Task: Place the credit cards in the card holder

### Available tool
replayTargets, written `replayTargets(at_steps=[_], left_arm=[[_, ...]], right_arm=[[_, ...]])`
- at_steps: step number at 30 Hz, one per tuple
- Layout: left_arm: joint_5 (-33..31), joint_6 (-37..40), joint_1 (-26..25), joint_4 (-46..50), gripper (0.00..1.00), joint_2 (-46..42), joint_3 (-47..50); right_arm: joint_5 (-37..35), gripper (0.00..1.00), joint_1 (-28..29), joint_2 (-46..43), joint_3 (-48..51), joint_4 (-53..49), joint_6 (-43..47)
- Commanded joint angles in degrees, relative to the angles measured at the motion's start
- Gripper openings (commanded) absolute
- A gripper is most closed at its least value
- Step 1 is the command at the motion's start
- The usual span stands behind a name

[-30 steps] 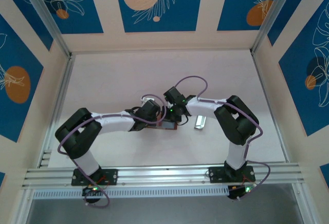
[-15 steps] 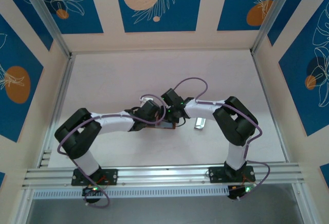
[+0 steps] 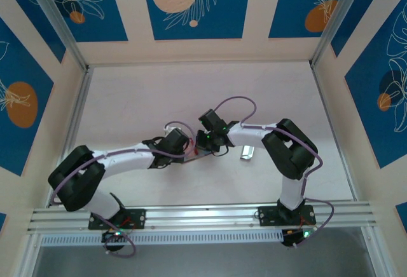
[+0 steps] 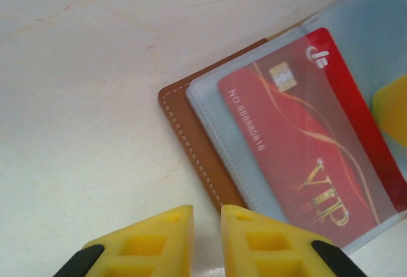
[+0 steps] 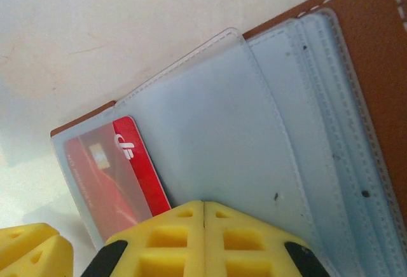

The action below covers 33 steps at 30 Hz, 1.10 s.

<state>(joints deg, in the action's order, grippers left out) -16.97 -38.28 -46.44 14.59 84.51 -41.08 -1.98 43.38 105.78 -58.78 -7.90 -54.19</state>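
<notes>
Left arm [image 3: 127, 154] and right arm [image 3: 257, 131] meet over the desk [image 3: 159, 93] centre, where the card holder [image 4: 191, 140] lies open. Spare cards [image 3: 247, 152] sit at its 3 o'clock. A red card [image 4: 299, 143] is sleeved inside. Right jaws, closed and empty, apparently pin a sleeve flat. Left jaws, a slit apart, grip nothing.

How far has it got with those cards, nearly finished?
Done: one red card sits inside a clear sleeve of the open card holder. In hand: the closed right fingers rest on the sleeves while the left fingers, slightly parted, sit at the holder's edge; neither holds a card. Left: at least one silvery card lies on the table beside the holder.
</notes>
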Motion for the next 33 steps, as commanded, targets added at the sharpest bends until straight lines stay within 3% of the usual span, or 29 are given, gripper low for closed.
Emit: replayTargets(at_steps=[1,18,33], left_arm=[[0.43,-0.77,1.17,2.51,0.19,-1.17,1.25],[4.5,0.15,1.31,-4.93,0.16,9.09,0.97],[4.93,0.18,1.25,-6.05,0.15,11.13,0.61]], right_arm=[[0.39,0.0,-0.06,2.94,1.59,-3.09,0.86],[2.32,0.0,1.42,4.5,-3.29,-4.74,4.3],[6.75,0.0,4.96,4.27,-3.52,-0.73,4.69]])
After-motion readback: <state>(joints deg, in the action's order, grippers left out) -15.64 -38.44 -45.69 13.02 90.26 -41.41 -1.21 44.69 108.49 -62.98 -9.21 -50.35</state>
